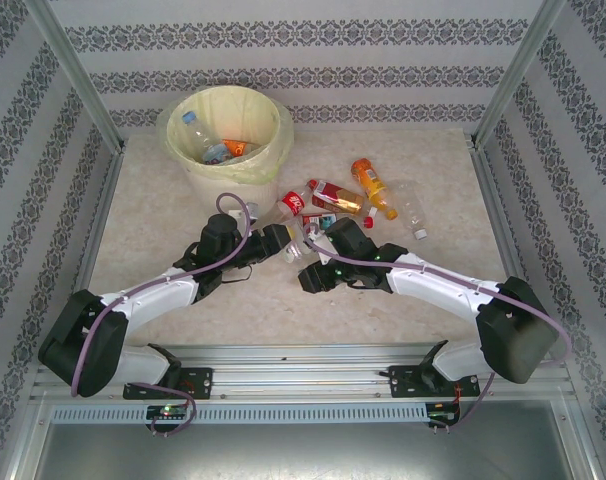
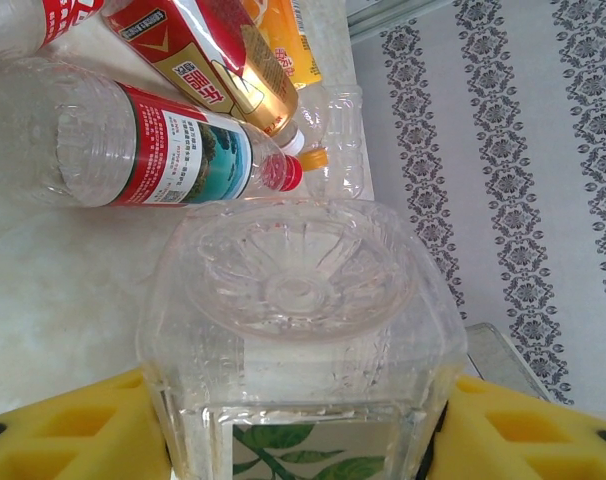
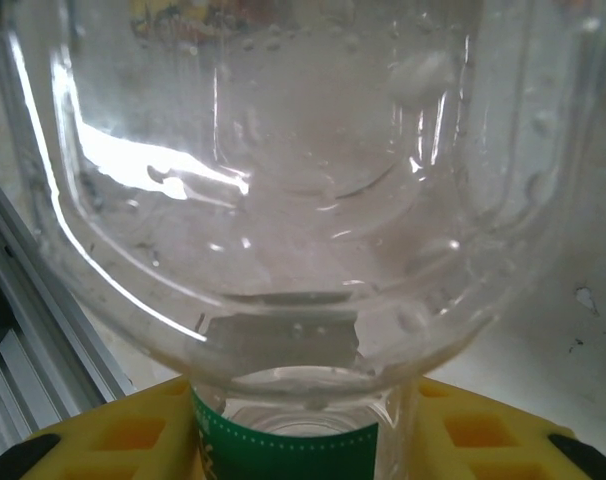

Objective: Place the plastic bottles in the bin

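Observation:
The cream bin (image 1: 273, 150) with a yellow liner stands at the back left and holds a few plastic bottles (image 1: 215, 148). More lie on the table to its right: a red-labelled one (image 1: 295, 203), a red-and-gold one (image 1: 338, 197), an orange one (image 1: 373, 187) and a clear one (image 1: 413, 212). My left gripper (image 2: 301, 430) is closing on a clear square bottle with a leaf label (image 2: 298, 290), its yellow pads (image 2: 73, 430) against both sides. My right gripper (image 3: 301, 435) is shut on a clear bottle with a green label (image 3: 283, 180). Both grippers (image 1: 286, 240) (image 1: 318, 240) meet mid-table, just in front of the loose bottles.
Patterned walls and metal posts (image 1: 78, 75) enclose the table on three sides. A metal rail (image 1: 303, 360) runs along the near edge by the arm bases. A small red cap (image 1: 368, 222) lies near the right gripper.

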### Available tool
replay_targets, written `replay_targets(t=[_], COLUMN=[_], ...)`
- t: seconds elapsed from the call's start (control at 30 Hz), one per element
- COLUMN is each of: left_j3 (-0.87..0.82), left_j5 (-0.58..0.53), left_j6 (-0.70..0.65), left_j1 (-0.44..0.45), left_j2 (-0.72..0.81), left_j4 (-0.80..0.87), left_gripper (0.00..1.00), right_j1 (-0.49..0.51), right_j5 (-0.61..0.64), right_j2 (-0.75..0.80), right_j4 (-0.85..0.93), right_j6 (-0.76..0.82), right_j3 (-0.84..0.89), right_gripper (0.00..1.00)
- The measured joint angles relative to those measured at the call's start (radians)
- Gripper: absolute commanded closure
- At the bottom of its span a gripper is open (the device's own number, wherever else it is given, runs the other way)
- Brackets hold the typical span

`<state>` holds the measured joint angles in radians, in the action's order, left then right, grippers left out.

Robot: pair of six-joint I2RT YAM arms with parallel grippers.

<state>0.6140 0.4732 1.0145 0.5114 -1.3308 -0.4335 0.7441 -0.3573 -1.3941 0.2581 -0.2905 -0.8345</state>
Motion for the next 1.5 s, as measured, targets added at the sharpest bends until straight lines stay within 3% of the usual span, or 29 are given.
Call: replay_targets(t=[0.1, 0.3, 0.47, 0.73, 0.97, 1.3, 1.5], left_j3=[0.005, 0.03, 0.088, 0.286, 0.579, 0.903, 0.935], left_j5=[0.0, -0.024, -0.045, -0.069, -0.123, -0.171, -0.172], left_j6=[0.0, -0.027, -0.071, -0.162, -0.231, -0.206, -0.108], left_j1=[0.0, 0.006, 0.006, 0.006, -0.016, -0.232, -0.334], left_j2=[0.008, 0.083, 0.165, 0.238, 0.186, -0.009, -0.108], left_j4=[0.007, 0.081, 0.195, 0.446, 0.64, 0.767, 0.72], left_gripper=[0.45, 0.46, 0.46, 0.45, 0.45, 0.45, 0.45], right_j1=[0.0, 0.006, 0.006, 0.006, 0.004, 0.004, 0.004], right_j5=[0.001, 0.0, -0.005, -0.015, 0.043, 0.163, 0.167], right_j2=[0.006, 0.059, 0.162, 0.417, 0.537, 0.584, 0.59], right_j4=[0.0, 0.007, 0.034, 0.108, 0.116, 0.119, 0.121], right_j6=[0.0, 0.005, -0.002, -0.022, -0.022, -0.021, -0.011], right_j3=[0.0, 0.0, 0.0, -0.104, -0.23, -0.26, -0.269], right_gripper=[0.47, 0.18, 0.03, 0.02, 0.02, 0.02, 0.02])
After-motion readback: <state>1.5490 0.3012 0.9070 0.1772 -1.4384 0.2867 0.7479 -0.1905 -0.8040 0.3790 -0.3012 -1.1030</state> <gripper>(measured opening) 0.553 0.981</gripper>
